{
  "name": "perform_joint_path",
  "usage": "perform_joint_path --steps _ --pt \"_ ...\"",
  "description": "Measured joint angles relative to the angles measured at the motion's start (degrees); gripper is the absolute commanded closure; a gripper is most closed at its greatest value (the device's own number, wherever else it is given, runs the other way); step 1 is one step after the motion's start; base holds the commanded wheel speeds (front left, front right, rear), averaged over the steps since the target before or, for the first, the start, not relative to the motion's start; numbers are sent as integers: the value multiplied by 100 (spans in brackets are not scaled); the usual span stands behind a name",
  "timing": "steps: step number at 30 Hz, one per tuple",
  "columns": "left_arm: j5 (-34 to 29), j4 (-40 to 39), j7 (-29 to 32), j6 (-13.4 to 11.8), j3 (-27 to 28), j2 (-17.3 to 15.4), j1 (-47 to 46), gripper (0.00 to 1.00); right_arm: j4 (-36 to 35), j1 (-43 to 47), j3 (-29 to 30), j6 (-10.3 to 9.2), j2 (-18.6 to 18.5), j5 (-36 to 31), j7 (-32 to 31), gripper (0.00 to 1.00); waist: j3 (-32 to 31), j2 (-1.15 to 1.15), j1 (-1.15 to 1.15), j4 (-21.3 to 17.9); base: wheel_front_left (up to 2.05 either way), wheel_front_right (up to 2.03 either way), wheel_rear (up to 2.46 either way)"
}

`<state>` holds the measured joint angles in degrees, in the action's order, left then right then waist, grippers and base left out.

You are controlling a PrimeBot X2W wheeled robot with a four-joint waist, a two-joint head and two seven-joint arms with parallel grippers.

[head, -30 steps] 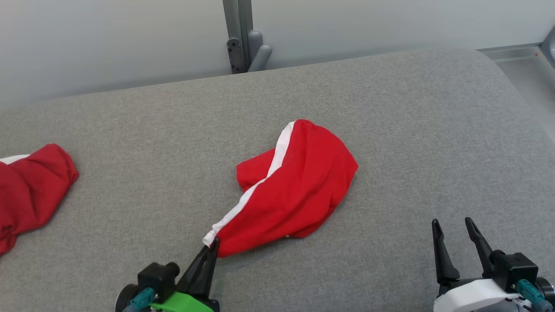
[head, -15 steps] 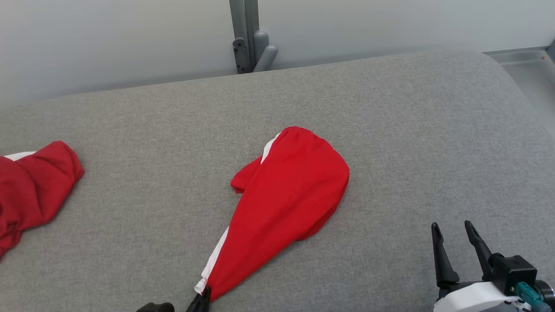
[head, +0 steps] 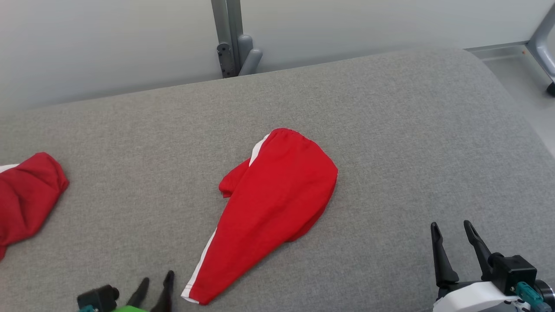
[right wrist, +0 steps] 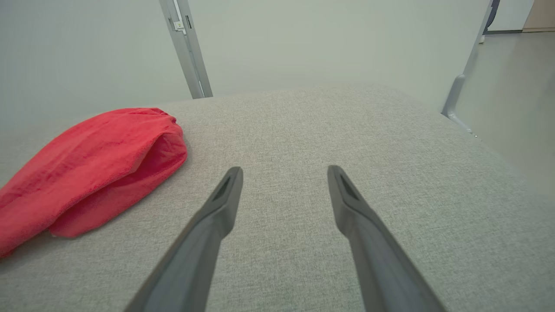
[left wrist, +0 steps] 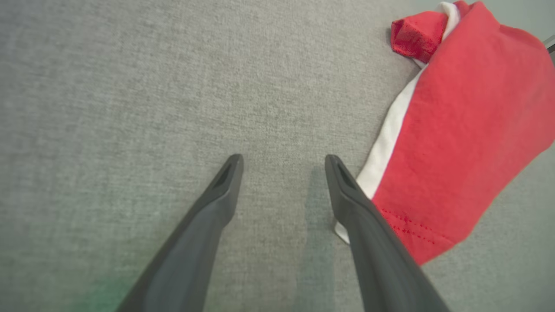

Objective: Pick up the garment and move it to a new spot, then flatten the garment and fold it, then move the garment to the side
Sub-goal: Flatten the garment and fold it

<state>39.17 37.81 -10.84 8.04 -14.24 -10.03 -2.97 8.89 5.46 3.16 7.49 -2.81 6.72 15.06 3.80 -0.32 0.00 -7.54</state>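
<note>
Red cloth [head: 26, 195] is lying bunched at the left edge of the grey padded bench [head: 412, 130], well apart from the work. Being the same colour as the piece in hand, it is risking being mistaken for it.

To its right, at the near edge, the left pincer [head: 157, 278] is down at the bench surface, released, fingers spread wide with nothing between them. Its right finger is sitting just beside the near corner of the garment [head: 273, 195], where the white stripe [head: 201, 264] is running down to the hem. Whether finger and cloth are touching, I cannot tell.

The garment, shorts by the look of it, is lying in the middle of the bench. It is stretching from that near-left corner toward a gathered waistband at the far right, with a small fold poking out on its left side. It is looking doubled over rather than flat, so I am judging the flattening not yet done.

Trouble from here is most likely coming from those layers. A pinch at the corner may be catching one layer and leaving the rest. A pull may be dragging the whole heap across the rough fabric instead of spreading it.

Further right, at the near edge, the right pincer [head: 450, 224] is waiting open and empty, well apart from the garment. A long reach from there may be pushing the cloth into a bunch.
</note>
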Motion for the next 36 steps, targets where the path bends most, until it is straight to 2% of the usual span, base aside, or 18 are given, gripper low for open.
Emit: perform_joint_path --steps 5,12,22,28,36 --pt "294 -489 394 -56 320 -409 -681 0 -7 -51 -29 0 1 69 0 0 123 0 0 -175 0 0 0" --pt "226 -784 1157 -55 -129 -312 -2001 0 -3 -292 -111 0 -1 181 0 0 393 0 0 -436 0 0 0" --pt "412 152 1992 -55 -541 -107 -3548 0 13 -555 -223 0 -3 332 0 0 899 0 0 -945 0 0 0" --pt "641 828 2112 -55 -632 -145 -3989 0 15 -675 -303 0 -2 380 0 0 1171 0 0 -1255 0 0 0" --pt "1123 1081 2213 -55 -844 -157 -4152 0 21 -705 -332 0 -2 413 0 0 1388 0 0 -1576 0 0 0"
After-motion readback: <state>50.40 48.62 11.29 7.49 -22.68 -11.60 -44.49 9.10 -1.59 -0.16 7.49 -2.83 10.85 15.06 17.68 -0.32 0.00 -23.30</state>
